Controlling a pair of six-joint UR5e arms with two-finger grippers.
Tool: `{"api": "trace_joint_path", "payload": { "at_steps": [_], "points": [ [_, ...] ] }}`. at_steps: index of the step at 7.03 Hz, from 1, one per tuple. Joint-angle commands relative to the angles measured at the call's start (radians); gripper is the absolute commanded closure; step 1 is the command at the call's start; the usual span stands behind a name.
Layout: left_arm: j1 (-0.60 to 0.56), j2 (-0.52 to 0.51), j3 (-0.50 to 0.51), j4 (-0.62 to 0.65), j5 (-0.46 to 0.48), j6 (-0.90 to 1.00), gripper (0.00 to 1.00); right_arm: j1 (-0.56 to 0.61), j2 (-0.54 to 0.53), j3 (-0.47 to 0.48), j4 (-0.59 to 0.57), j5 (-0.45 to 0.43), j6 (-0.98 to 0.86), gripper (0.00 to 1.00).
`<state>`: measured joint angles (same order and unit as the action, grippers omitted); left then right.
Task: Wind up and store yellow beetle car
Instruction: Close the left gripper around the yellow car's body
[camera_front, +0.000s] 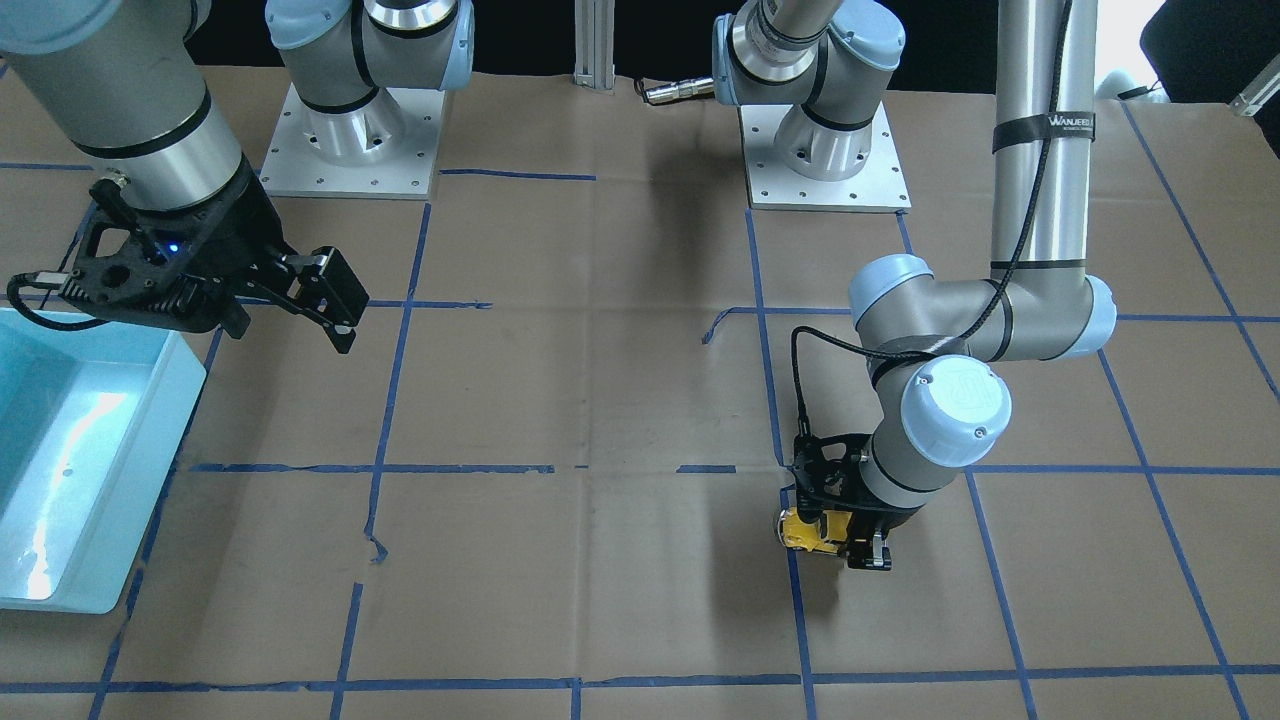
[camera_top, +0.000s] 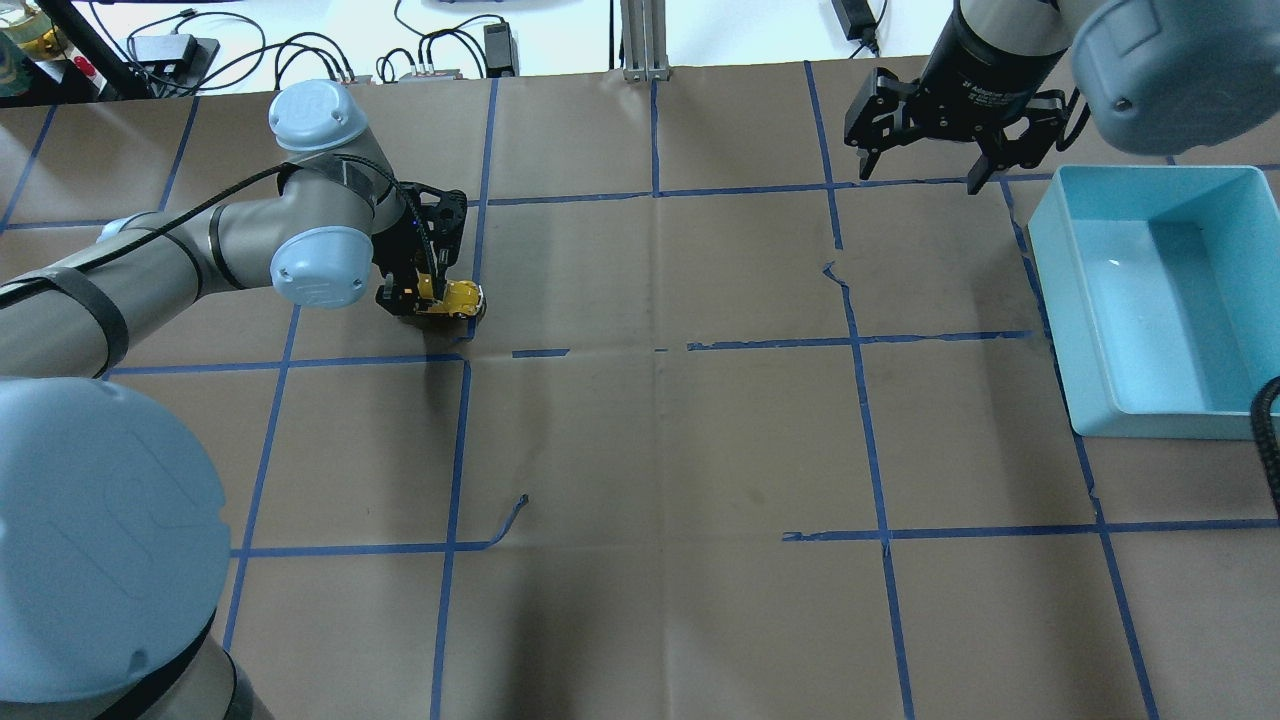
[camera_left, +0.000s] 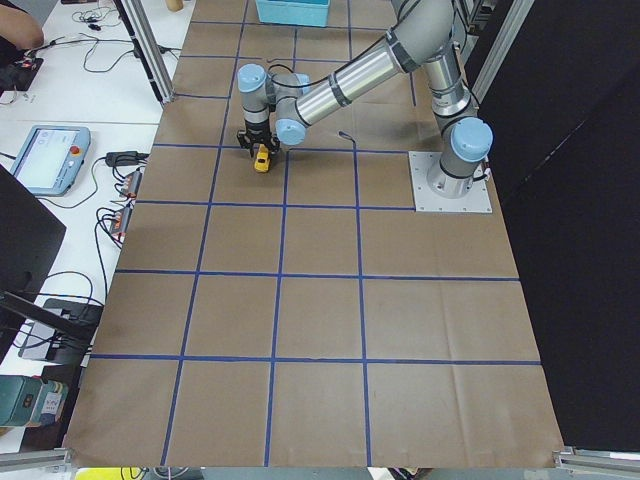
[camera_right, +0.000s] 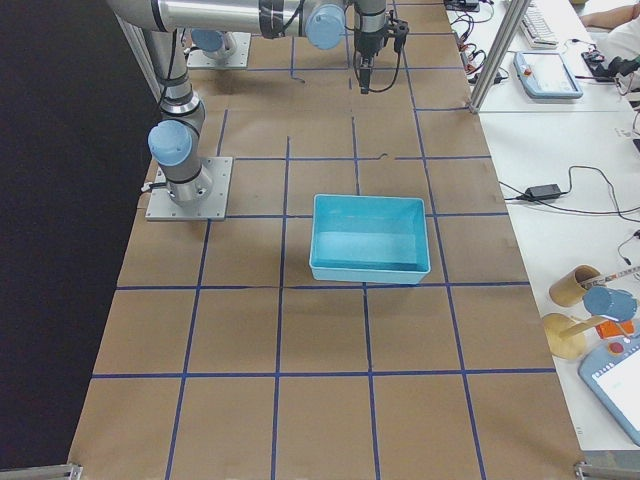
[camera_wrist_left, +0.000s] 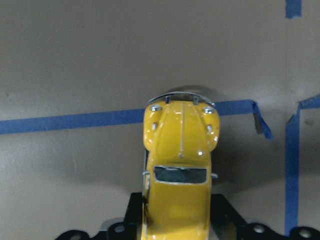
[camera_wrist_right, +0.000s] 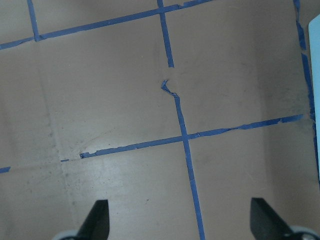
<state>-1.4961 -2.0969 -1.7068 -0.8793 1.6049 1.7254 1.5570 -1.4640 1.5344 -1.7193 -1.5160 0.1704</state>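
Observation:
The yellow beetle car (camera_wrist_left: 180, 170) lies on the brown paper with its nose over a blue tape line. My left gripper (camera_top: 425, 295) is down at the table and closing on the car (camera_top: 455, 298), its fingers (camera_wrist_left: 135, 215) beside the rear flanks. The car also shows in the front-facing view (camera_front: 808, 528) and in the left side view (camera_left: 261, 158). My right gripper (camera_top: 925, 150) hangs open and empty above the table, beside the light blue bin (camera_top: 1150, 300). Its two fingertips (camera_wrist_right: 97, 220) stand far apart in the right wrist view.
The light blue bin (camera_front: 70, 450) stands on the table on my right, and nothing shows in it. Blue tape lines grid the brown paper (camera_top: 660, 450). The arm base plates (camera_front: 350, 140) sit at my side of the table.

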Motion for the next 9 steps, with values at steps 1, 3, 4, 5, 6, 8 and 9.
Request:
{"api": "trace_joint_path", "payload": {
  "at_steps": [1,3,4,5,6,8,9],
  "points": [
    [-0.003,0.027,-0.008,0.0,0.001,-0.003,0.91,0.0,0.004,-0.002,0.0,0.005,0.003,0.0],
    [-0.007,0.064,-0.007,-0.015,-0.014,-0.009,1.0,-0.001,0.004,0.001,0.0,0.005,0.003,0.0],
    [-0.015,0.069,-0.014,-0.041,-0.061,-0.029,1.0,-0.002,0.004,0.001,0.001,0.005,0.003,0.0],
    [-0.018,0.057,-0.005,-0.081,-0.095,-0.056,1.0,-0.002,0.004,0.001,0.001,0.004,0.003,0.0],
    [-0.015,0.066,-0.011,-0.089,-0.146,-0.047,1.0,-0.002,0.005,0.001,0.003,-0.006,0.001,0.0],
    [-0.006,0.058,-0.014,-0.089,-0.2,-0.033,1.0,-0.002,0.002,-0.002,0.041,-0.012,0.0,0.0],
    [-0.001,0.051,-0.016,-0.09,-0.191,-0.033,1.0,-0.002,-0.002,-0.019,0.096,-0.012,0.0,0.0]
  ]
}}
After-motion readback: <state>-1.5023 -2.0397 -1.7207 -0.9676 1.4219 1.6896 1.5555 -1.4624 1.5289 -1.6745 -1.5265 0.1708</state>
